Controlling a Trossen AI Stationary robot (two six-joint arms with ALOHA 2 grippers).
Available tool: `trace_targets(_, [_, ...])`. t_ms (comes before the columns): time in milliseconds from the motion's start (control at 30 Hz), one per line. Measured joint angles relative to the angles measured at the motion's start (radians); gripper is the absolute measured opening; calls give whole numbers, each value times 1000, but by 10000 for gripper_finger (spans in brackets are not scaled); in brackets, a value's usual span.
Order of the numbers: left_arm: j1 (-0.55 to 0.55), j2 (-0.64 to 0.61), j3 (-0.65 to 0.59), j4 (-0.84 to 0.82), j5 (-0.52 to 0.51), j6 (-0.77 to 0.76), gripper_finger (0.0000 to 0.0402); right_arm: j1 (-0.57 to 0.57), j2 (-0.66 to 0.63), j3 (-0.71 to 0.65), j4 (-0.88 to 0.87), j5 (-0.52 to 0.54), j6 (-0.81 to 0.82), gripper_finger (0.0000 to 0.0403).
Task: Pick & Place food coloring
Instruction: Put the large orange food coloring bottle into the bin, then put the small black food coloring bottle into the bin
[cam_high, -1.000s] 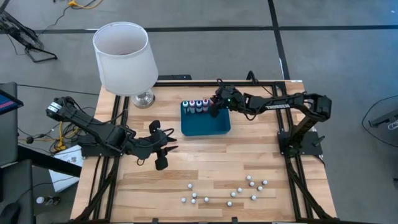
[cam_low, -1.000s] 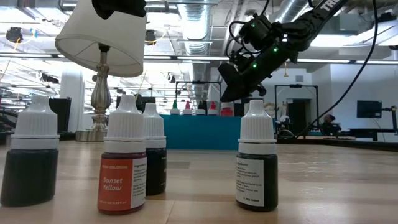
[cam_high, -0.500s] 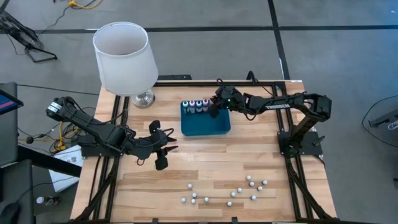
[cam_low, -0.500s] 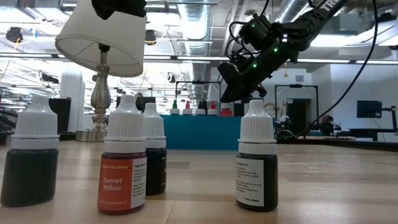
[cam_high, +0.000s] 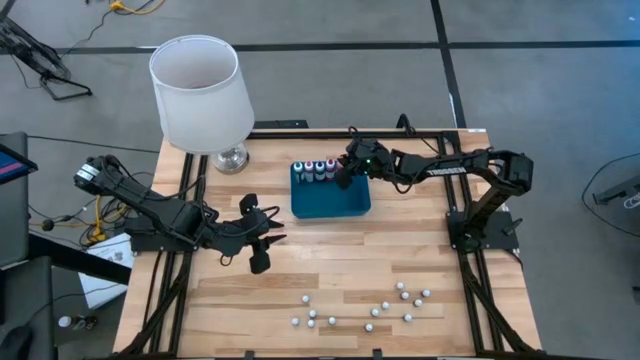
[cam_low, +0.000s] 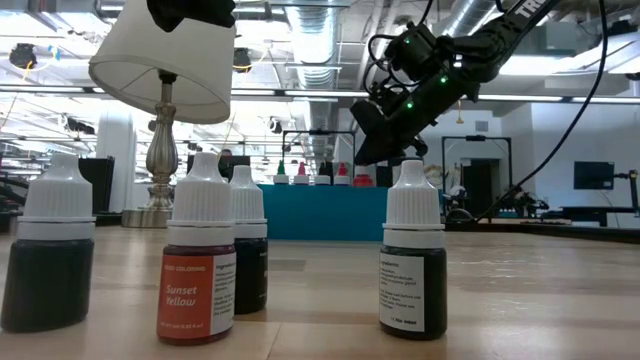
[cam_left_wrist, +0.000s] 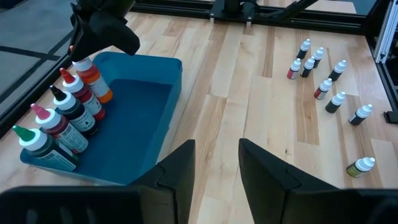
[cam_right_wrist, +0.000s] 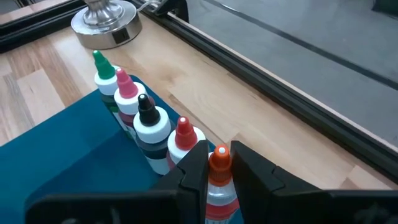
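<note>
A row of five small food coloring bottles (cam_right_wrist: 146, 121) w/ coloured pointed tips (green, pink, black, red, orange) is being kept upright along the far wall of the flat dark teal rectangular tray (cam_high: 331, 197), as seen in the right wrist view. The orange-tipped bottle (cam_right_wrist: 219, 176), at the row's end nearest the right arm, is being pinched at its neck between the two dark fingers of the right gripper (cam_right_wrist: 217, 169); the fingers are being pressed against both sides of it. In the high view the right gripper (cam_high: 347, 170) is being held over the tray's far right corner, arm stretched in from the table's right edge.

A loose group of approx. a dozen small white-capped dropper bottles (cam_high: 370, 305) is being left on the light wooden slatted table (cam_high: 330, 250) near its front edge, well apart from the tray. All are standing; one yellow-green bottle (cam_left_wrist: 360, 166) is seen at a slant in the left wrist view. In the low view four of them are being shown close up, incl. an orange-labelled bottle (cam_low: 197, 255) and a dark-bodied bottle (cam_low: 413, 260).

The left gripper (cam_high: 262, 238) is being held left of the tray, nothing between its fingers, which are being kept partly spread (cam_left_wrist: 214, 163).

A lamp w/ white fabric shade (cam_high: 198, 90) and silver metal base is being kept at the far left corner.
</note>
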Motion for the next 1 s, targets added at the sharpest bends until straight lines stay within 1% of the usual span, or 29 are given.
trace_targets(133, [0, 0, 0, 0, 0, 0, 114, 0, 0, 0, 1, 0, -17, 72])
trace_targets(400, [0, 0, 0, 0, 0, -4, 114, -2, 0, 0, 0, 1, -21, 121])
trace_targets(567, [0, 0, 0, 0, 1, -15, 114, -2, -16, 0, 0, 26, -22, 146])
trace_targets(700, [0, 0, 0, 2, 1, -18, 114, -2, -56, 0, 0, 37, -56, 159])
trace_targets(867, [0, 0, 0, 7, 0, -19, 114, -2, -133, 0, -4, 56, -74, 166])
trace_targets(933, [0, 0, 0, 8, 0, -19, 114, -1, -176, 0, -26, 51, -76, 166])
trace_targets(1000, [0, 0, 0, 9, 0, -19, 114, 7, -227, -1, -57, 18, -75, 165])
